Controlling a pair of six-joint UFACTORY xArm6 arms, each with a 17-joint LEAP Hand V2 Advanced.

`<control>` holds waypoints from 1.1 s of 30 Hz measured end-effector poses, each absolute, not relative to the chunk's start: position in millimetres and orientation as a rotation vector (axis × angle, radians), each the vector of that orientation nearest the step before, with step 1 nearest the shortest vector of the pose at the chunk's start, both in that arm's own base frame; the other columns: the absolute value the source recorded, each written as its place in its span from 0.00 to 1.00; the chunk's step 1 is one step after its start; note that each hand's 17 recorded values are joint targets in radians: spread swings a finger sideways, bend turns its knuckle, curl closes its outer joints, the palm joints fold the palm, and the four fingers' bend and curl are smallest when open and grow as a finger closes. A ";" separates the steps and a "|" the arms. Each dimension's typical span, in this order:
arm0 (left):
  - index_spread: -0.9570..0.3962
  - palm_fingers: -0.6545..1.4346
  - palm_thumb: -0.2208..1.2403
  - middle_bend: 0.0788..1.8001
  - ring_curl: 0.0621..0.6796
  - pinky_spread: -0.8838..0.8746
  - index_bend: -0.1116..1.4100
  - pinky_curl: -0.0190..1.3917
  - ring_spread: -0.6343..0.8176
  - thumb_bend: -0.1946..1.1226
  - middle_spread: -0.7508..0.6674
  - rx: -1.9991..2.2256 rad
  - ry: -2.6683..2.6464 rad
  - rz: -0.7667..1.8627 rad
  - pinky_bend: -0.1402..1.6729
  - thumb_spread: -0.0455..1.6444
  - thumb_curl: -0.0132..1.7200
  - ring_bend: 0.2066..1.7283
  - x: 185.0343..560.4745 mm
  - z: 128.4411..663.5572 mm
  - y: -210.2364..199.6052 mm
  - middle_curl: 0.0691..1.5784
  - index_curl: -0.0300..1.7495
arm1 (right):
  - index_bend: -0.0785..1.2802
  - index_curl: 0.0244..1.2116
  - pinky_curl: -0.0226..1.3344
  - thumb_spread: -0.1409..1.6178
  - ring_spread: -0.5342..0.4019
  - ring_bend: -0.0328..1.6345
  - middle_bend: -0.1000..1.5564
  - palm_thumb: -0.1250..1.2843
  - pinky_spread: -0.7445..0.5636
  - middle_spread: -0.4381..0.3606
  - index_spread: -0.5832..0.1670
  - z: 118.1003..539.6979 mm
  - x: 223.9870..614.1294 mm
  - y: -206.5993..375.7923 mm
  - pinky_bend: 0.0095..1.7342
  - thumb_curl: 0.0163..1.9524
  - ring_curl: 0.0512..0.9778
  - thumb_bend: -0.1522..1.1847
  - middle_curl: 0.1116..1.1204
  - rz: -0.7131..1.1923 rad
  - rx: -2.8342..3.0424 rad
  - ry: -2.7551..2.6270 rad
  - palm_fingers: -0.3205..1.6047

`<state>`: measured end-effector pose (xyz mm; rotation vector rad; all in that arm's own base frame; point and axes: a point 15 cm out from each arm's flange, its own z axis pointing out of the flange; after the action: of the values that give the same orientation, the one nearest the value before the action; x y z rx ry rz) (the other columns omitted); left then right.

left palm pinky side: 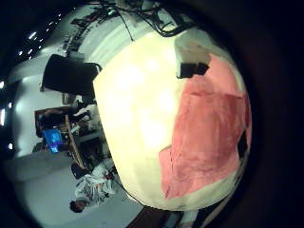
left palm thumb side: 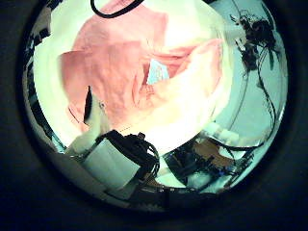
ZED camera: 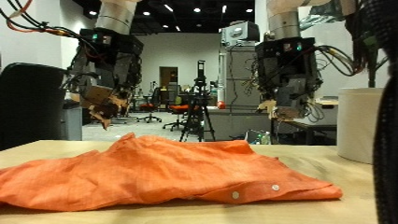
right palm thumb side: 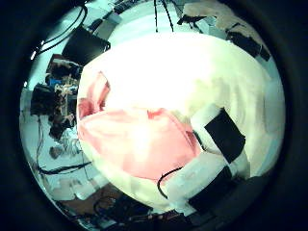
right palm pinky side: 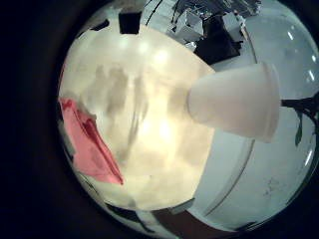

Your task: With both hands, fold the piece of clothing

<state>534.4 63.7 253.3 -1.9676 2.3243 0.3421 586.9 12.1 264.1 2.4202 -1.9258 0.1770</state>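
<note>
An orange buttoned garment (ZED camera: 162, 173) lies crumpled and partly spread on the pale table (ZED camera: 367, 182). My left hand (ZED camera: 106, 95) hangs high above the garment's end, fingers relaxed, holding nothing. My right hand (ZED camera: 289, 98) hangs high above the garment's other end, fingers relaxed, holding nothing. The garment shows on the table in the left little finger side palm view (left palm pinky side: 204, 128), in the left thumb side palm view (left palm thumb side: 135, 67), in the right thumb side palm view (right palm thumb side: 140, 140), and at the table's edge in the right little finger side palm view (right palm pinky side: 88, 144).
A tall white cylinder (ZED camera: 361, 121) stands at the table's edge beside my right hand; it also shows in the right little finger side palm view (right palm pinky side: 239, 100). A black chair (ZED camera: 31, 103) stands behind the table near my left hand.
</note>
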 end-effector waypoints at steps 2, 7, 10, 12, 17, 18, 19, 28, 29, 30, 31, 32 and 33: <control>0.82 0.21 0.60 0.03 0.31 0.74 0.13 0.29 0.76 0.13 0.84 -1.972 2.327 0.311 0.40 0.68 0.30 0.31 535.4 256.9 59.6 0.32 0.34 | 0.37 0.42 0.46 0.98 0.50 0.42 0.39 0.71 0.76 0.39 0.28 267.5 574.8 0.6 0.19 0.14 0.38 0.15 0.38 0.166 2.416 -1.919 0.24; 0.83 0.22 0.58 0.03 0.27 0.79 0.14 0.26 0.81 0.13 0.88 -1.955 2.419 0.329 0.36 0.68 0.28 0.26 517.2 252.4 36.3 0.25 0.27 | 0.34 0.39 0.41 0.97 0.52 0.36 0.36 0.75 0.78 0.39 0.27 259.5 528.4 -18.6 0.16 0.15 0.34 0.17 0.34 0.090 2.463 -1.789 0.24; 0.83 0.23 0.56 0.04 0.25 0.81 0.15 0.25 0.83 0.13 0.89 -1.931 2.505 0.347 0.33 0.69 0.27 0.24 497.0 240.7 14.0 0.22 0.25 | 0.32 0.37 0.39 0.95 0.56 0.32 0.32 0.73 0.79 0.40 0.25 241.1 499.9 -22.9 0.15 0.15 0.31 0.15 0.32 0.008 2.478 -1.688 0.22; 0.83 0.23 0.55 0.04 0.24 0.81 0.15 0.24 0.84 0.13 0.88 -1.887 2.573 0.345 0.32 0.69 0.27 0.23 485.7 232.4 -11.7 0.20 0.23 | 0.30 0.36 0.38 0.91 0.59 0.29 0.30 0.70 0.80 0.40 0.25 230.9 482.6 -25.5 0.14 0.15 0.29 0.12 0.30 -0.051 2.498 -1.610 0.20; 0.83 0.25 0.53 0.04 0.22 0.81 0.15 0.23 0.84 0.13 0.85 -1.819 2.679 0.320 0.30 0.70 0.26 0.20 469.2 216.1 -59.2 0.17 0.19 | 0.24 0.32 0.35 0.82 0.66 0.23 0.25 0.60 0.80 0.41 0.25 197.2 452.4 -35.8 0.13 0.15 0.25 0.08 0.26 -0.173 2.486 -1.496 0.20; 0.83 0.25 0.53 0.04 0.22 0.81 0.16 0.23 0.84 0.13 0.85 -1.813 2.699 0.324 0.30 0.70 0.25 0.20 464.9 211.4 -66.3 0.16 0.19 | 0.23 0.32 0.34 0.81 0.67 0.23 0.24 0.58 0.80 0.41 0.25 192.5 448.6 -39.0 0.13 0.15 0.24 0.08 0.26 -0.177 2.477 -1.480 0.20; 0.83 0.25 0.53 0.05 0.22 0.81 0.16 0.23 0.84 0.13 0.84 -1.812 2.717 0.334 0.29 0.70 0.25 0.19 460.3 205.1 -71.3 0.16 0.19 | 0.22 0.31 0.34 0.79 0.68 0.22 0.23 0.57 0.80 0.40 0.25 186.5 444.5 -41.7 0.13 0.15 0.24 0.08 0.25 -0.178 2.468 -1.459 0.20; 0.83 0.27 0.53 0.05 0.22 0.80 0.16 0.23 0.84 0.13 0.82 -1.814 2.761 0.384 0.27 0.71 0.24 0.18 448.3 174.6 -78.3 0.13 0.16 | 0.19 0.28 0.31 0.71 0.73 0.17 0.17 0.53 0.81 0.45 0.26 142.3 436.7 -42.3 0.12 0.15 0.21 0.09 0.22 -0.237 2.443 -1.411 0.21; 0.83 0.27 0.53 0.05 0.22 0.80 0.16 0.23 0.84 0.13 0.82 -1.817 2.764 0.393 0.27 0.71 0.24 0.17 446.3 171.7 -77.6 0.13 0.15 | 0.19 0.28 0.30 0.71 0.73 0.17 0.17 0.53 0.81 0.45 0.26 138.7 438.0 -42.0 0.12 0.15 0.21 0.10 0.22 -0.235 2.444 -1.411 0.21; 0.83 0.27 0.53 0.05 0.22 0.80 0.16 0.23 0.84 0.13 0.82 -1.820 2.766 0.400 0.27 0.72 0.24 0.17 445.0 169.5 -76.8 0.13 0.15 | 0.19 0.28 0.30 0.71 0.73 0.17 0.17 0.53 0.80 0.46 0.26 136.0 439.6 -41.6 0.11 0.15 0.21 0.10 0.22 -0.231 2.447 -1.413 0.21; 0.83 0.27 0.53 0.05 0.22 0.80 0.16 0.23 0.84 0.13 0.82 -1.822 2.768 0.406 0.27 0.72 0.24 0.17 443.9 167.4 -76.3 0.13 0.15 | 0.19 0.27 0.30 0.70 0.73 0.17 0.17 0.52 0.80 0.46 0.27 134.2 442.1 -40.8 0.11 0.15 0.21 0.10 0.22 -0.222 2.452 -1.415 0.21; 0.83 0.27 0.53 0.05 0.22 0.80 0.16 0.23 0.84 0.13 0.81 -1.823 2.769 0.409 0.27 0.72 0.24 0.17 443.4 166.8 -76.2 0.13 0.15 | 0.19 0.27 0.30 0.70 0.73 0.17 0.17 0.52 0.80 0.47 0.27 132.7 443.7 -40.4 0.11 0.15 0.21 0.10 0.22 -0.217 2.455 -1.417 0.21; 0.83 0.27 0.53 0.05 0.22 0.80 0.16 0.23 0.84 0.13 0.81 -1.824 2.771 0.413 0.27 0.72 0.24 0.17 442.7 165.5 -76.1 0.13 0.15 | 0.19 0.27 0.29 0.70 0.73 0.17 0.17 0.52 0.80 0.47 0.27 129.7 445.7 -38.9 0.11 0.15 0.21 0.10 0.21 -0.211 2.460 -1.415 0.21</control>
<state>442.7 -76.1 165.5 -1.8243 2.7706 0.4134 445.7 -38.9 129.7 2.4605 -1.4149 -0.2110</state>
